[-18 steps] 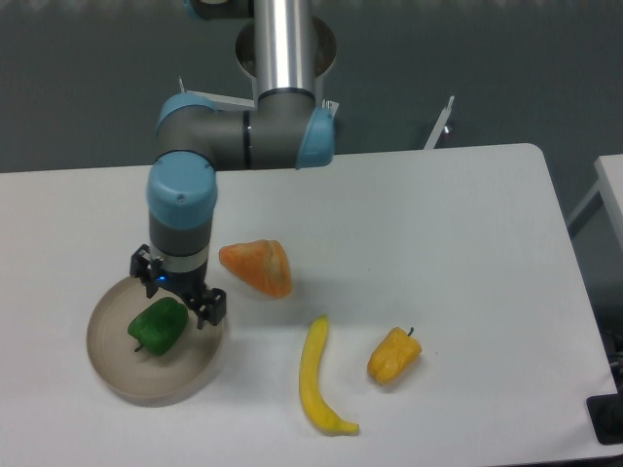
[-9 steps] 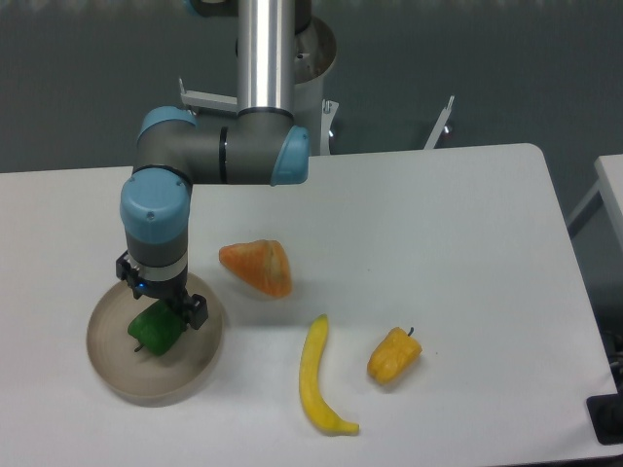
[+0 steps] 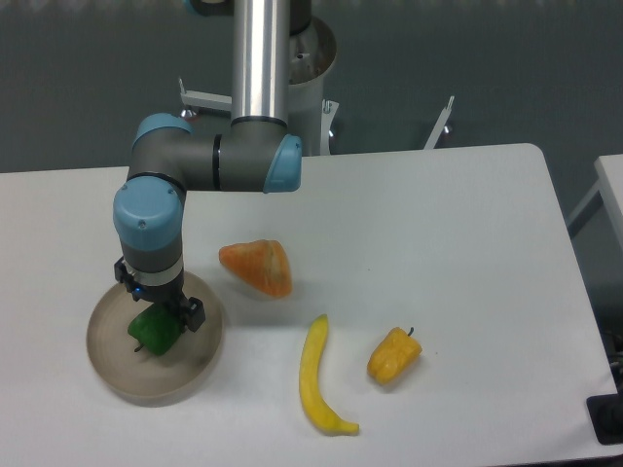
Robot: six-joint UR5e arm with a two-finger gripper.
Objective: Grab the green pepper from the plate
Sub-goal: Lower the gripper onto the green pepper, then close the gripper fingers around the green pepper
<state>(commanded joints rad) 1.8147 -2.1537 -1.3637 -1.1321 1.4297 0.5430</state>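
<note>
Green pepper [image 3: 154, 332]: small, glossy, dark green, lobed; sits lower left of frame, inside plate, slightly above and left of plate centre. Upper part hidden under arm's tool head; only lower lobes and stem at lower left show.

Plate [image 3: 195, 375]: round, shallow, beige-grey, low rim, flat on white tabletop at lower left of frame. Much wider than pepper; bare dish floor visible below and right of pepper.

Small glossy dark-green bell pepper [image 3: 154, 332]: uniform deep green.
Round shallow beige-grey plate [image 3: 127, 375]: plain, unpatterned.
Black two-finger gripper [image 3: 156, 309]: small blue light at its top.
Orange wedge-shaped item [image 3: 258, 267]: paler streaks.
Long yellow banana [image 3: 317, 378]: plain.
Yellow-orange pepper [image 3: 394, 355]: dark stem at 1 o'clock.
White table [image 3: 438, 233]: plain.
</note>
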